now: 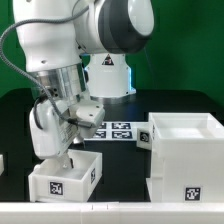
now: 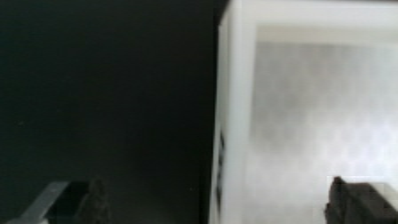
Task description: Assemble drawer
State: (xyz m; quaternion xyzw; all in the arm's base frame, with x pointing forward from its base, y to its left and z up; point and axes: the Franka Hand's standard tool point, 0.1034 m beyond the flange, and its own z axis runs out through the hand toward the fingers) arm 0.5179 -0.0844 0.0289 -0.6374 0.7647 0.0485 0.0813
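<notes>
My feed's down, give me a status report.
Gripper open, fingers astride wall of small tray. Large shell apart, exterior view's right. Nothing in the way.

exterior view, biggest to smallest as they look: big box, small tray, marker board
1. big box
2. small tray
3. marker board; it lies farther from the camera, so its rank against the tray is unsure

Downward pincer (image 2: pixel 214 203), jaws wide apart.
</notes>
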